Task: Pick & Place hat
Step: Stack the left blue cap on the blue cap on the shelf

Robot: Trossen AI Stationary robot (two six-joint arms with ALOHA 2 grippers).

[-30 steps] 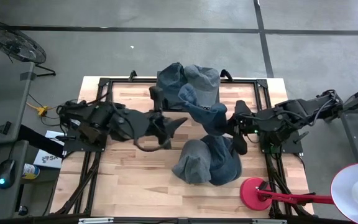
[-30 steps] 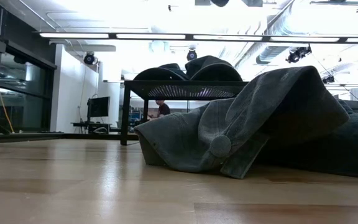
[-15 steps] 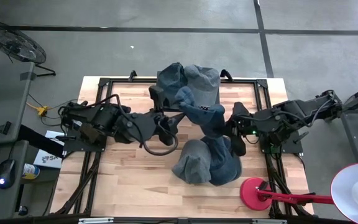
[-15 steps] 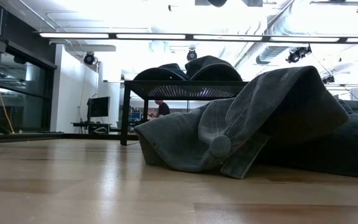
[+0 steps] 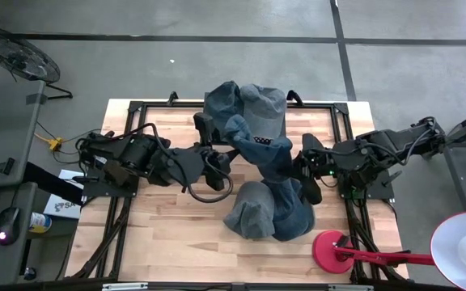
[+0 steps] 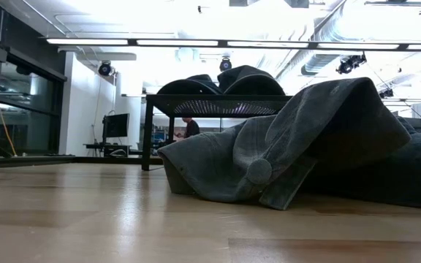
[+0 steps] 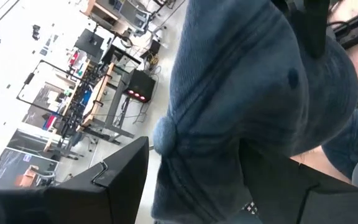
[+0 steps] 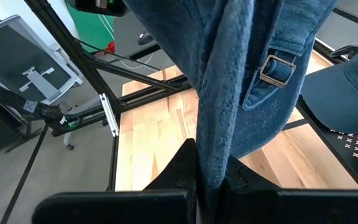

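Seen from above, starting at the left edge of the wooden tabletop: left arm reaching rightward toward the middle, ending in the left tool. Fingers of that tool spread apart, set on either side of the left end of a blue denim hat; whether the fingers press the cloth or only flank it cannot be told. In the left wrist view, hat filling much of the middle and right of the frame, just beyond the dark fingers.

Hat held up off the tabletop, stretched between the two tools, near the middle and a little toward the far edge. Just behind the hat, at the far edge of the tabletop, a black rack carrying more denim hats. Just in front of the hat, toward the near edge, a pile of hats lying on the wood; same pile large in the low view.

Right of the hat: right tool, pinched together on the hat's right end. In the right wrist view, a fold of denim clamped between the closed fingertips, with a strap and metal buckle hanging beside the fold. Right arm stretching off toward the tabletop's right edge.

Near the tabletop's right front corner, a red lamp base.
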